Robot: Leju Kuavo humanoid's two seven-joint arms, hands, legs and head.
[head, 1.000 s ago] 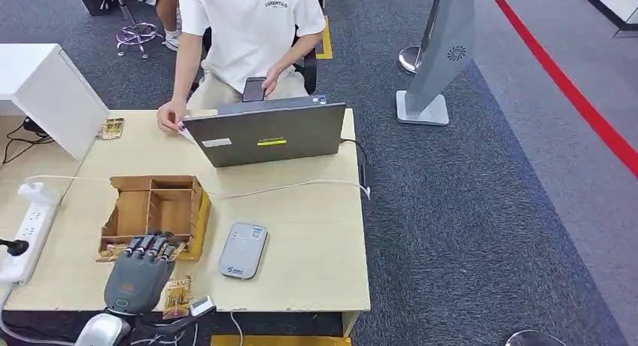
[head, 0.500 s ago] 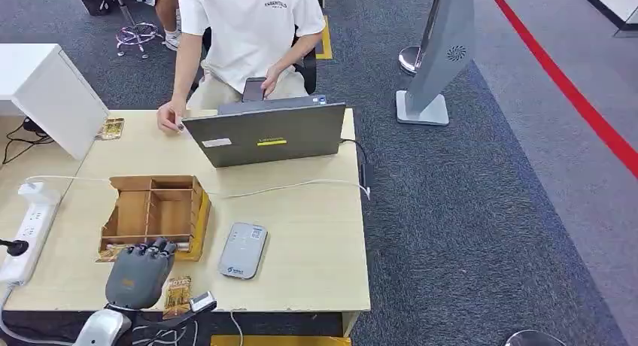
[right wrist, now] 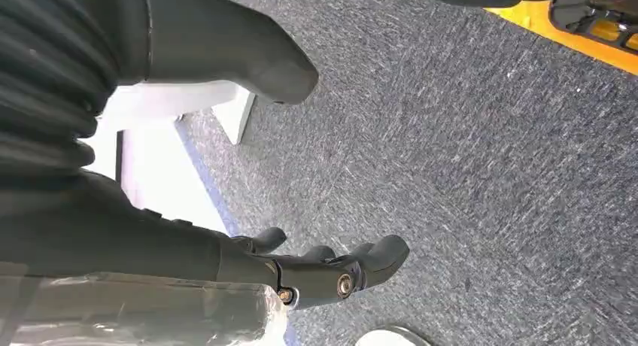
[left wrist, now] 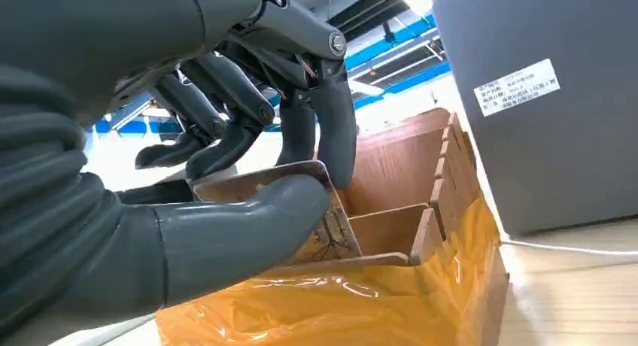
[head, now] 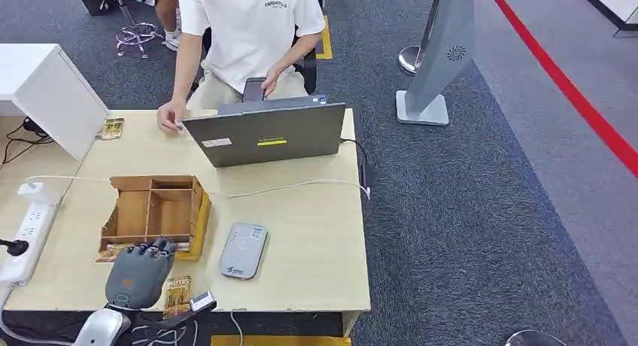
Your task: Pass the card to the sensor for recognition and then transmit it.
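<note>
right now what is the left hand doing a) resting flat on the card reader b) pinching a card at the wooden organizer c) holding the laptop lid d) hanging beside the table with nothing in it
b: in the left wrist view the left hand has its thumb and fingers closed on a card at the front edge of the wooden organizer, apart from the grey card reader.

Grey laptop (head: 267,135) open at the far side of the wooden counter (head: 316,241), lid back toward the camera, yellow sticker on it. Behind it, a person in a white T-shirt (head: 252,22), phone (head: 253,89) in one hand, other hand resting on the counter. White cable (head: 293,186) across the counter. White power strip (head: 26,233) at the left edge. Grey stand (head: 440,60) on blue-grey carpet, red floor line (head: 572,90) beyond.
</note>
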